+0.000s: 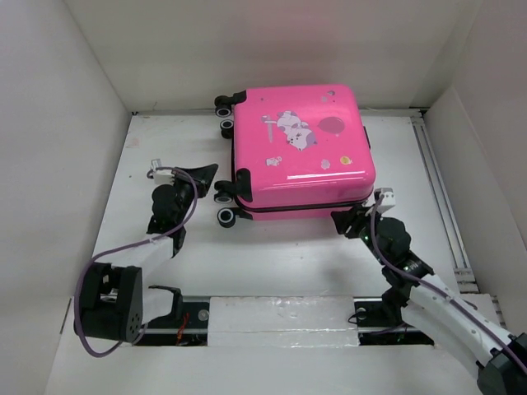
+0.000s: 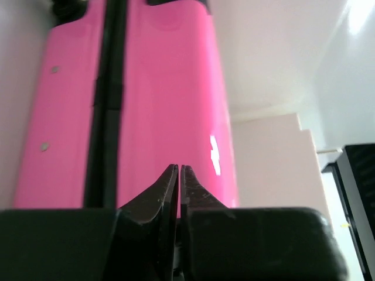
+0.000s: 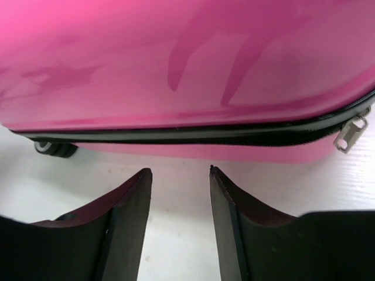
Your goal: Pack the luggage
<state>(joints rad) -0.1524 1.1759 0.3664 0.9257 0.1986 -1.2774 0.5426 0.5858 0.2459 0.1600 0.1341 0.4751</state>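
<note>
The hot-pink luggage [image 1: 300,152] lies flat and closed at the back middle of the table, lid up, with a cartoon animal and balloon on it and its wheels to the left. My left gripper [image 1: 204,174] is shut and empty just left of the wheels; in the left wrist view it [image 2: 179,168] points at the luggage's side [image 2: 170,99] with its black zipper trim. My right gripper [image 1: 342,220] is open and empty by the front right corner; in the right wrist view it [image 3: 180,171] faces the front side [image 3: 176,70], with a metal zipper pull [image 3: 350,133] at the right.
White walls enclose the table on the left, back and right. A metal rail [image 1: 440,197] runs along the right side. A white padded strip [image 1: 284,317] lies along the near edge between the arm bases.
</note>
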